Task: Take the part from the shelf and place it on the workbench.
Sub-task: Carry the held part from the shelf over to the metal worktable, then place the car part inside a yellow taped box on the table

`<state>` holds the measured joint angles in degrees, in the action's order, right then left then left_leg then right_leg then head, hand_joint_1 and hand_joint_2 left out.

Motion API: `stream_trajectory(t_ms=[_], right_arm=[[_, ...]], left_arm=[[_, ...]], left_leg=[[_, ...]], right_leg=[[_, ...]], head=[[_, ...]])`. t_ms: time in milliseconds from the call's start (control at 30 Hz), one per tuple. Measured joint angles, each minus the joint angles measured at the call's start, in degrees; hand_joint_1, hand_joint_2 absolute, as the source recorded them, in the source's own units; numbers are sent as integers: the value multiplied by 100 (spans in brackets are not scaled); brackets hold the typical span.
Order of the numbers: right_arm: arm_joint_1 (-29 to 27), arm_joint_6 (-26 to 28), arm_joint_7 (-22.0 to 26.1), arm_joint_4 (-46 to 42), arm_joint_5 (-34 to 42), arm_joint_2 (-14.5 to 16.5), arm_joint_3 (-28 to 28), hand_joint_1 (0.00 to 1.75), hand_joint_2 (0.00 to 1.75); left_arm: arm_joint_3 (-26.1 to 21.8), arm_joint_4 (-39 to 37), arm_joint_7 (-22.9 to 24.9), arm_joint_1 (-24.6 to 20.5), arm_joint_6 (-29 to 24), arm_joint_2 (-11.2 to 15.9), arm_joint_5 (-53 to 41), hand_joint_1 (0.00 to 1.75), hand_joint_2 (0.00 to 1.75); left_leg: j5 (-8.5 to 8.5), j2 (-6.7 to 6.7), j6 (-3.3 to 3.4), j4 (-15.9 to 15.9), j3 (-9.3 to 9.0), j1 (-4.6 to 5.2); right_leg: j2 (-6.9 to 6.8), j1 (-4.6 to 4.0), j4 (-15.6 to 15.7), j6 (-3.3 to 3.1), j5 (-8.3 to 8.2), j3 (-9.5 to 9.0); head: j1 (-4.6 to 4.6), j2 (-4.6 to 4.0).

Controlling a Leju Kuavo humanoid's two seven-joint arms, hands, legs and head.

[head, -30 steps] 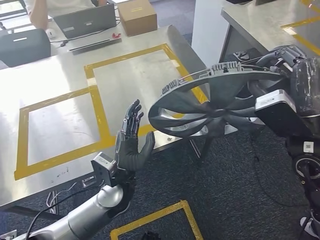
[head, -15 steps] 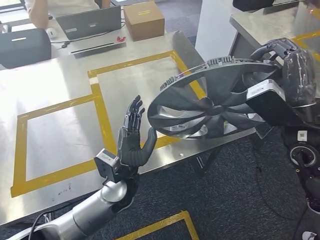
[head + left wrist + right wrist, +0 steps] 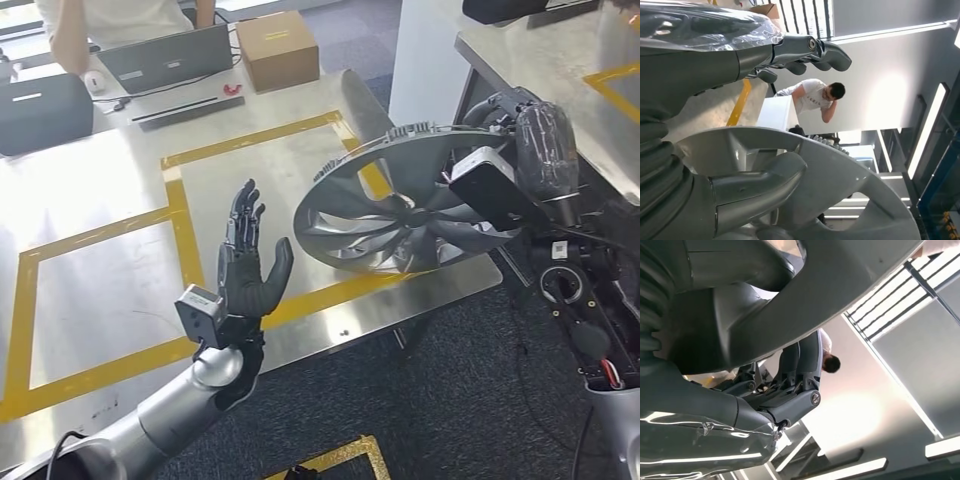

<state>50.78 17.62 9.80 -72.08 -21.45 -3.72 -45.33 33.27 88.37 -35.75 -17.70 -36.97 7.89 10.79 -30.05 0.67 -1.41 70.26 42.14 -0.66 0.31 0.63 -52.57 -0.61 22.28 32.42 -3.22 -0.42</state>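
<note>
Head view first: nearest to us, the left robot hand point(image 3: 245, 270) is raised over the near edge of the surface point(image 3: 113, 270), palm turned right, fingers apart and straight, holding nothing. Just to its right, we see the part point(image 3: 377, 205), a large grey spoked disc with a ribbed rim, hanging tilted above the right side of the surface; a small gap lies between the thumb and the part's left rim. On the part's right side, the right robot hand point(image 3: 543, 145) is clamped on its rim, partly hidden behind a wrist camera block. In the left wrist view the left robot hand point(image 3: 764, 60) has its fingers stretched out with the part point(image 3: 836, 170) just beside the thumb. In the right wrist view the right robot hand point(image 3: 764, 395) has its fingers curled against the part point(image 3: 828, 285).

Yellow tape point(image 3: 185, 235) marks 2 rectangles on the surface. Farther off lie a laptop point(image 3: 170, 58) and a cardboard box point(image 3: 278, 48), and a person point(image 3: 113, 25) sits at the far left edge.
</note>
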Motion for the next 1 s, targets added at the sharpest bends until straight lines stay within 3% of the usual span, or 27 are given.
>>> stream_trajectory(t_ms=[33, 67, 100, 167, 200, 333, 367, 467, 500, 533, 567, 633, 667, 700, 767, 833, 1000], right_arm=[[-23, 11, 0, 47, 6, 18, -20, 175, 175], [-35, 32, 3, 96, 9, 42, -38, 175, 175], [-37, 63, 11, 148, 9, 76, -55, 175, 175], [-16, 139, 48, 273, 7, 152, -92, 175, 175], [-6, 175, 76, 342, 5, 193, -111, 175, 175], [102, 258, 193, 628, 8, 371, -174, 175, 175], [133, 261, 203, 703, 8, 414, -191, 175, 175], [207, 264, 208, 937, -8, 546, -254, 175, 175], [232, 263, 213, 1007, -13, 586, -272, 175, 175], [260, 254, 224, 1074, -15, 625, -289, 175, 175], [291, 237, 243, 1136, -15, 669, -308, 175, 175], [354, 194, 292, 1261, -15, 783, -356, 175, 175], [383, 176, 316, 1318, -15, 856, -387, 175, 175], [410, 162, 338, 1373, -11, 936, -418, 175, 175], [478, 145, 378, 1493, 4, 1108, -478, 175, 175], [553, 140, 416, 1641, 16, 1264, -540, 175, 175], [727, 117, 511, 2040, 38, 1525, -663, 175, 175]], left_arm=[[-10, -10, 6, 10, -55, 20, 1, 0, 175], [-25, -16, 16, 15, -116, 45, 2, 0, 175], [-45, -20, 36, 18, -180, 74, 1, 0, 175], [-91, -22, 90, 24, -260, 134, -18, 0, 175], [-115, -21, 114, 40, -276, 158, -40, 0, 175], [-273, 8, 136, 120, -290, 216, -185, 0, 175], [-313, 26, 130, 133, -290, 219, -220, 0, 175], [-400, 61, 97, 217, -290, 219, -302, 0, 175], [-418, 64, 87, 251, -290, 217, -314, 0, 175], [-430, 66, 75, 272, -290, 214, -317, 0, 175], [-437, 70, 56, 280, -289, 209, -315, 0, 175], [-439, 78, 13, 261, -288, 186, -308, 0, 175], [-439, 81, -2, 243, -285, 169, -303, 0, 175], [-438, 82, -11, 229, -283, 152, -296, 0, 175], [-435, 83, -32, 212, -273, 124, -275, 0, 175], [-432, 82, -59, 202, -248, 92, -253, 0, 175], [-451, 74, -98, 192, -197, 34, -200, 0, 175]], left_leg=[[128, -7, -18, -90, 50, -16], [386, -14, -39, -398, -9, -33], [714, -22, -60, -830, -129, -52], [1046, -34, -56, -1486, -342, -49], [1078, -34, -19, -1607, -385, -37], [1007, -28, 157, -1585, -465, -30], [989, -28, 193, -1592, -499, -36], [908, -24, 268, -1593, -598, -12], [878, -20, 275, -1593, -639, -2], [849, -14, 275, -1593, -686, 7], [819, -8, 269, -1593, -737, 16], [768, 1, 245, -1594, -814, 32], [753, 1, 225, -1587, -822, 44], [738, 0, 212, -1572, -808, 52], [729, -8, 205, -1548, -770, 65], [729, -23, 214, -1563, -776, 61], [754, -29, 171, -1632, -811, 55]], right_leg=[[3, 8, -9, 11, 45, -44], [8, 21, -26, 28, 95, -93], [14, 32, -46, 53, 152, -136], [33, 39, -96, 118, 250, -182], [40, 29, -113, 157, 292, -185], [32, 31, -283, 271, 489, -148], [18, 38, -538, 289, 615, -33], [-4, 44, -1776, 316, 1020, 620], [-4, 43, -1997, 312, 1016, 771], [-4, 40, -1982, 296, 898, 814], [-3, 32, -1737, 265, 680, 751], [-3, -9, -918, 165, 191, 443], [-4, -32, -565, 122, 49, 293], [-5, -44, -339, 103, -6, 192], [7, -50, -201, 136, 22, 132], [27, -55, -192, 164, 30, 136], [31, -61, -192, 131, 39, 133]], head=[[-3, 0], [-5, 0], [-8, 0], [-19, 0], [-22, 0], [-3, 0], [10, 0], [42, 0], [44, 0], [48, 0], [54, 0], [64, 0], [65, 0], [66, 0], [56, 0], [42, 0], [32, 0]])
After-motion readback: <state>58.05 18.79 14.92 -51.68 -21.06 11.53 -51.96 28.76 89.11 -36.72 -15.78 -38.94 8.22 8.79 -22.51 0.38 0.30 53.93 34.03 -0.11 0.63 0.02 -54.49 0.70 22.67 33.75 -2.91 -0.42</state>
